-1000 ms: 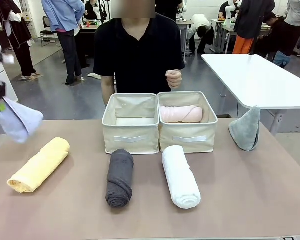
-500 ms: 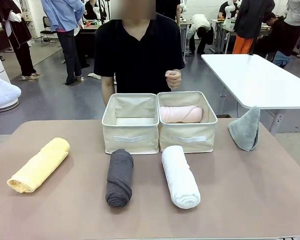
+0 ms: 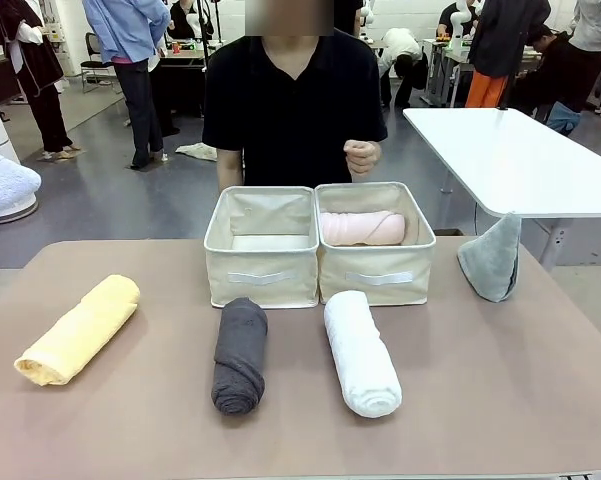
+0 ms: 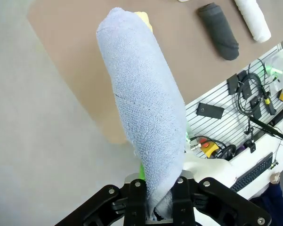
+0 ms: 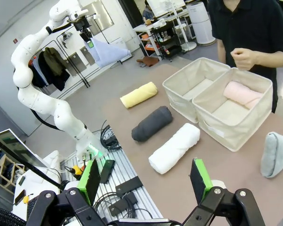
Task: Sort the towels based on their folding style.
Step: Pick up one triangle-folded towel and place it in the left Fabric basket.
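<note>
The left gripper (image 4: 160, 210) pinches the folded lavender-blue terry towel (image 4: 146, 117), held up off the brown table's (image 3: 480, 400) left side. The right gripper (image 5: 146, 181) hangs spread, holding nothing. A yellow cloth roll (image 3: 77, 330), dark grey cloth roll (image 3: 240, 355) and white cloth roll (image 3: 361, 352) lie on the table; the pink cloth roll (image 3: 362, 228) sits in the right cream fabric bin (image 3: 378, 280)

Table (image 3: 480, 400): three rolled towels (image 3: 240, 355), grey-green towel (image 3: 492, 262), bins (image 3: 263, 282) (touching).

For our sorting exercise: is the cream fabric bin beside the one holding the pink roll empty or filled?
Empty: the cream fabric bin has a bare floor in both front and right wrist views.
</note>
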